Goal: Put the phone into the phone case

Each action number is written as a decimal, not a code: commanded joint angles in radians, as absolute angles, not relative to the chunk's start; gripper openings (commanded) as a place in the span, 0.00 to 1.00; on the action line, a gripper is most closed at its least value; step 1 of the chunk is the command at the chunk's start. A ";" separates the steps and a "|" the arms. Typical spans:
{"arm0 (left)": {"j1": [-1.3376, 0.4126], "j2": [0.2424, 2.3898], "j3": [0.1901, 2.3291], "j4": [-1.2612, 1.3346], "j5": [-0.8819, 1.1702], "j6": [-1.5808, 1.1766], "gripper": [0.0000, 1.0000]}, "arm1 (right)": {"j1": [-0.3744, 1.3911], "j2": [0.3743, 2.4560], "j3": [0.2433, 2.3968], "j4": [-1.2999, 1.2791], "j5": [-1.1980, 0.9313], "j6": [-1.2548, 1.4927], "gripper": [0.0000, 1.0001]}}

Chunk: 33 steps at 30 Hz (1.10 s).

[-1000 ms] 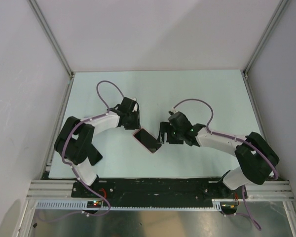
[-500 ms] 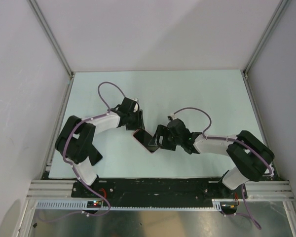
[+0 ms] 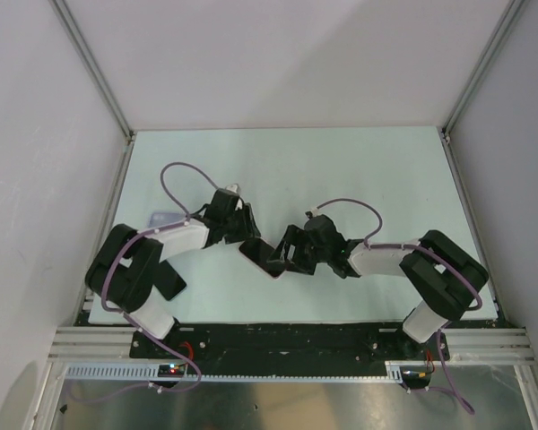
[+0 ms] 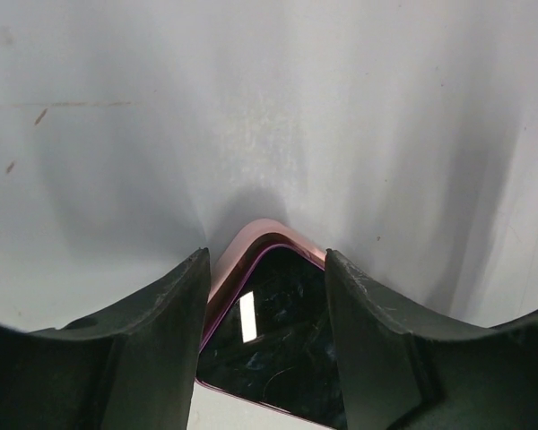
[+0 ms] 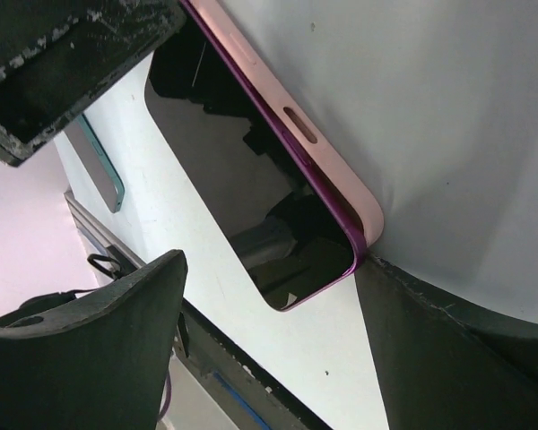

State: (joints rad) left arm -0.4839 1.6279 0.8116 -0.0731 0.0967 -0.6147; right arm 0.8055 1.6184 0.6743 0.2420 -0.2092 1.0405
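The phone (image 3: 262, 260), dark-screened with a purple rim, lies flat on the table between both grippers. The pink phone case (image 4: 251, 244) wraps its far corner and one long side (image 5: 318, 148); the opposite side shows only the purple rim. My left gripper (image 3: 244, 237) is at the phone's upper-left end. In the left wrist view it (image 4: 266, 260) is open, its fingers (image 4: 161, 313) straddling the cased corner. My right gripper (image 3: 285, 255) is at the lower-right end. In the right wrist view it (image 5: 271, 269) is wide open, one finger (image 5: 430, 331) against the case's corner.
A flat grey object with a teal rim (image 5: 103, 170) lies on the table beside the left arm (image 3: 166, 218). The table's front edge and black rail (image 3: 278, 336) run on the near side of the grippers. White walls enclose the table on three sides.
The left arm has pulled nearer, its elbow swinging left, and its jaws have widened round the phone's corner. The right gripper has moved left against the phone's other end.
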 commanded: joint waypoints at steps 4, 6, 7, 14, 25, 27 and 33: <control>-0.539 1.480 0.681 -0.073 0.037 -0.818 0.58 | 0.750 1.656 0.700 0.275 -0.216 1.002 0.81; -0.560 1.443 0.649 -0.074 0.014 -0.865 0.59 | 0.737 1.663 0.719 0.255 -0.220 0.980 0.81; -0.574 1.429 0.635 -0.074 -0.007 -0.892 0.58 | 0.732 1.669 0.730 0.246 -0.219 0.970 0.81; -0.662 1.304 0.523 -0.082 -0.123 -1.024 0.60 | 0.698 1.697 0.780 0.183 -0.230 0.901 0.81; -0.666 1.179 0.600 -0.240 -0.156 -0.865 0.67 | 0.645 1.659 0.781 0.069 -0.268 0.796 0.80; -0.671 1.161 0.598 -0.247 -0.138 -0.861 0.65 | 0.643 1.650 0.781 0.063 -0.300 0.782 0.79; -0.684 1.156 0.579 -0.248 -0.110 -0.882 0.52 | 0.643 1.631 0.775 0.061 -0.383 0.770 0.66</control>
